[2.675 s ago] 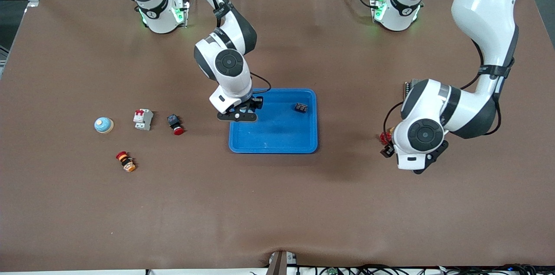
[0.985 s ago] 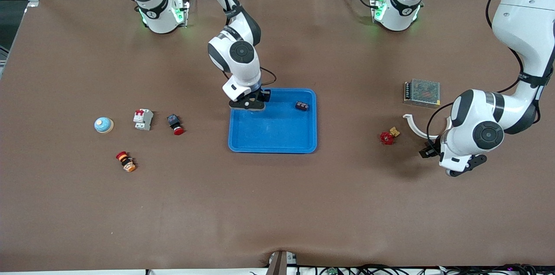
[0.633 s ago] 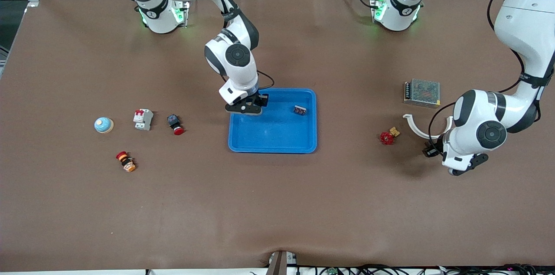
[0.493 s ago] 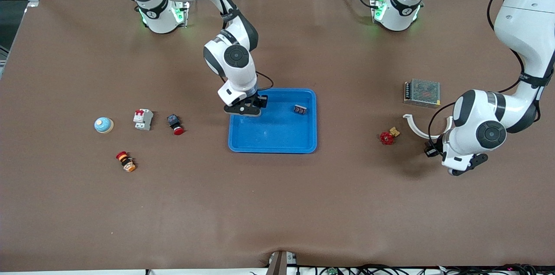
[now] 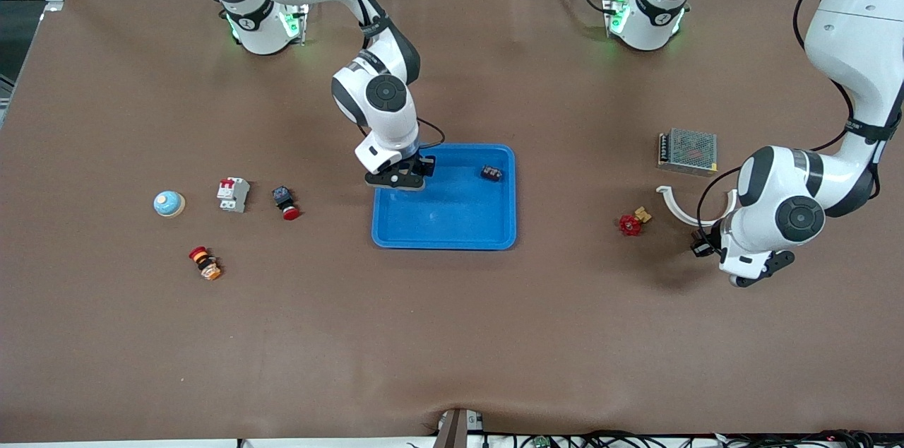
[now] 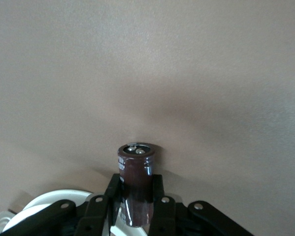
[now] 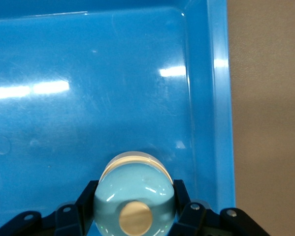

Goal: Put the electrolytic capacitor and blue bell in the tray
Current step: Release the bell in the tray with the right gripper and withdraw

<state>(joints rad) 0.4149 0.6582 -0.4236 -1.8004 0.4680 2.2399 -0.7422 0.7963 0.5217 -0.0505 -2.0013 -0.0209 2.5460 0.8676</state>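
I see my right gripper (image 7: 133,216) clamped on a blue bell (image 7: 133,196), hanging over the tray (image 5: 452,229) corner toward the right arm's end. My left gripper (image 6: 136,209) grips the electrolytic capacitor (image 6: 135,187) over bare worktop (image 5: 452,335) near the left arm's end.

Bright blue rectangular plastic tray (image 7: 206,73): glossy, smooth, faintly scuffed. Pale blue domed bell (image 7: 134,194): shiny. Dark brown cylindrical capacitor (image 6: 135,184): glossy sleeve. Brown table covering (image 5: 452,335): matt.

Both grippers (image 5: 397,180) (image 5: 699,246) clamped, down low.
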